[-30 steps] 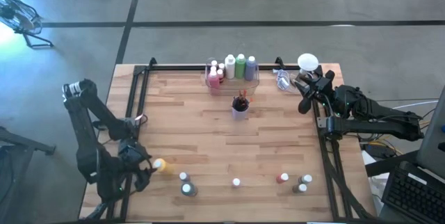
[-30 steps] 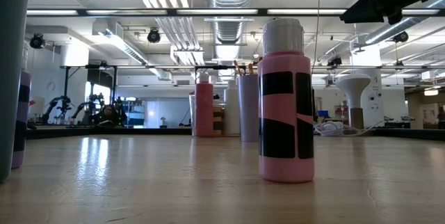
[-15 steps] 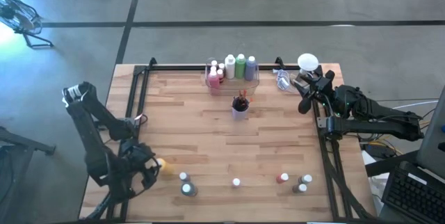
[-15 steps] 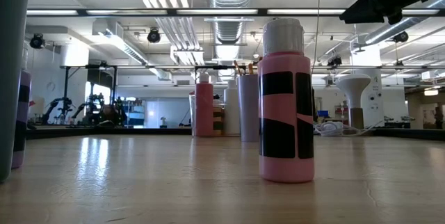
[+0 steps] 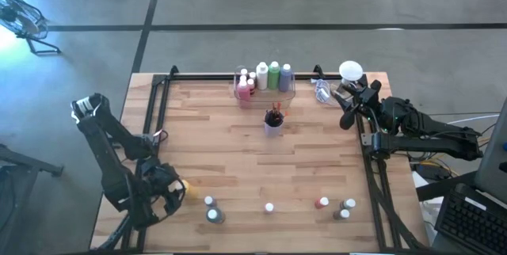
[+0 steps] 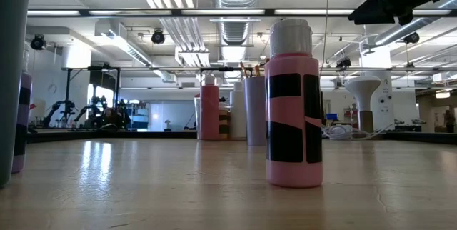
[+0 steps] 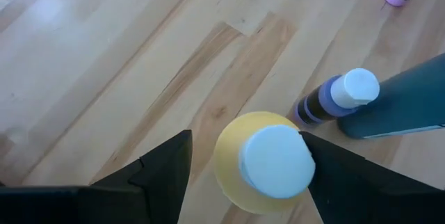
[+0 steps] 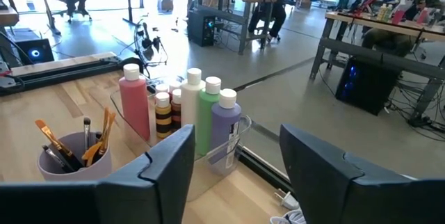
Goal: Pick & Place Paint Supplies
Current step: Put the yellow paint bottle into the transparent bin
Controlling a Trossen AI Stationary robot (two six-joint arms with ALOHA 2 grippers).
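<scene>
A yellow paint bottle with a white cap (image 7: 268, 161) stands on the table near its front left (image 5: 182, 188). My left gripper (image 7: 247, 179) is open above it, pointing steeply down, with one finger on each side of the bottle (image 5: 171, 193). A purple bottle (image 7: 334, 102) and a dark teal bottle (image 7: 396, 106) stand just beyond. My right gripper (image 8: 236, 175) waits open with nothing between its fingers at the far right (image 5: 345, 111), facing a clear bin of tall bottles (image 8: 201, 120) and a cup of paintbrushes (image 8: 73, 158).
The clear bin (image 5: 265, 81) stands at the far edge, with the brush cup (image 5: 273, 120) in front of it. Small bottles (image 5: 269, 207) (image 5: 322, 203) (image 5: 344, 209) line the near edge. A pink bottle (image 6: 293, 108) stands close to the low camera. Bare wood lies mid-table.
My left gripper has sunk and gone slightly right, onto the yellow bottle. The bottle showed clear beside it before; now the fingers stand around it. The bottle has not moved.
</scene>
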